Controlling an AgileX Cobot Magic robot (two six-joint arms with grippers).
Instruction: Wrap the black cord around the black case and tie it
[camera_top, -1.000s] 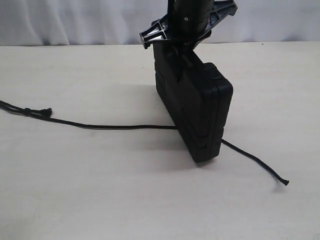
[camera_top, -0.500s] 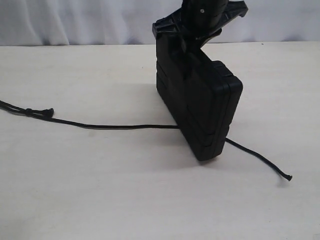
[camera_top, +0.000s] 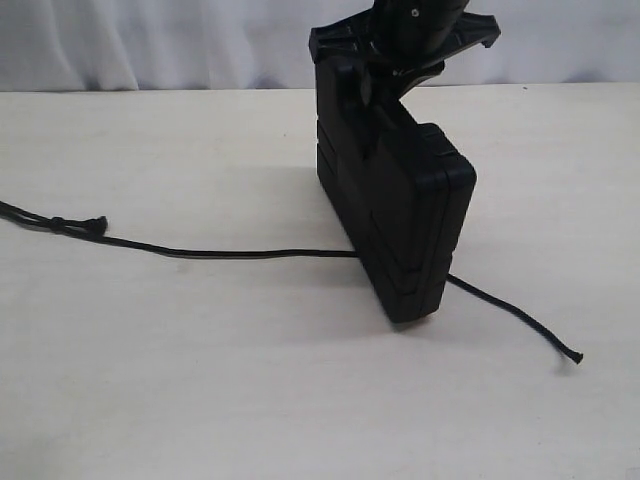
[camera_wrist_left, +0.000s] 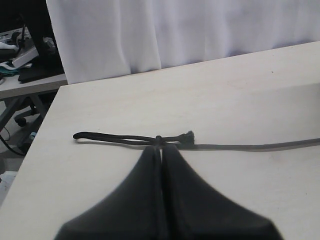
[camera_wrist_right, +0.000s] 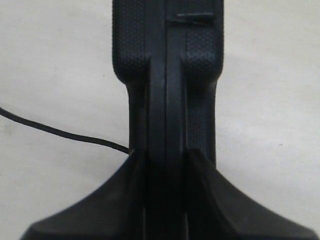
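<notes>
The black case (camera_top: 400, 210) stands upright on a narrow edge at the table's middle. My right gripper (camera_top: 375, 85) comes down from above and is shut on the case's upper far end; in the right wrist view its fingers (camera_wrist_right: 125, 190) grip a narrow part between the case's faces. The black cord (camera_top: 250, 254) lies on the table, runs under the case and ends at the right (camera_top: 574, 356). My left gripper (camera_wrist_left: 160, 148) is shut, its tips well above the table. It holds nothing.
A light tabletop (camera_top: 200, 380) carries everything, with a white curtain (camera_top: 150, 40) behind it. The cord's knotted, looped end (camera_top: 60, 223) lies at the far left. Past the table's edge in the left wrist view stand another table and clutter (camera_wrist_left: 25, 60).
The right gripper has turned and shifted a little to the right with the case, so the case's near end swung slightly. The cord's right end slid a bit. The left end stayed put.
</notes>
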